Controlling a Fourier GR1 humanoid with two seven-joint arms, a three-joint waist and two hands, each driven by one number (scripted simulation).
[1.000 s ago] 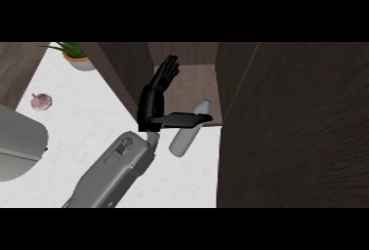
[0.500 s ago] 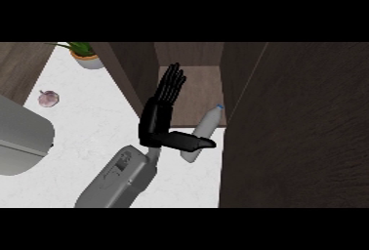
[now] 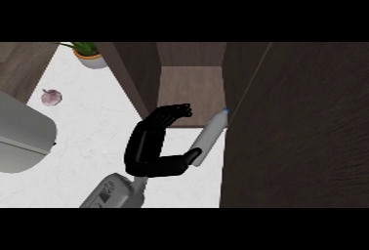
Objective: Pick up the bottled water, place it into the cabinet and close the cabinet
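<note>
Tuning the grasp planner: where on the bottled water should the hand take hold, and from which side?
Best guess: wrap the bottled water around the middle of its body, coming from its left over the counter. The body is slim and straight-sided, tilted with the cap against the cabinet's dark panel, which blocks the right side. The left hand sits on that free side.

bottled water (image 3: 209, 136) at cabinet (image 3: 189, 80) front edge, against its door (image 3: 302, 127), my left hand (image 3: 144, 151) touching it from cabinet's left, potted plant (image 3: 89, 54) on counter (image 3: 79, 127) further left
</note>
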